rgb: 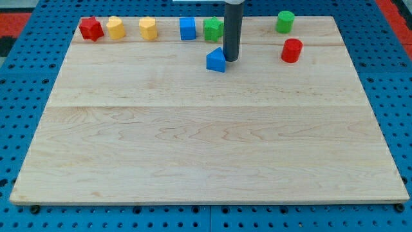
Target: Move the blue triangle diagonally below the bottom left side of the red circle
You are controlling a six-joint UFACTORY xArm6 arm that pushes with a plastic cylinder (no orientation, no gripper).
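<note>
**Tip at the blue triangle's right side, near the board's top edge**

My tip (230, 60) rests on the wooden board (206, 142), just beside the right side of the blue triangle (216, 60); whether the two actually touch cannot be told. There is no claw on this arm: it ends in a plain dark rod, which holds nothing and has nothing to open or close.

The blue triangle sits in the upper middle of the board. The red circle (291, 50) stands well apart from it toward the view's right, slightly higher up. Above the red circle, near the top edge, is a green cylinder (285, 21).

A row of blocks runs along the top edge: from the view's left, a red star-like block (91, 29), two yellow blocks (116, 28) (148, 28), a blue cube (187, 28), and a green block (213, 28) partly hidden behind the rod, just above the blue triangle
</note>
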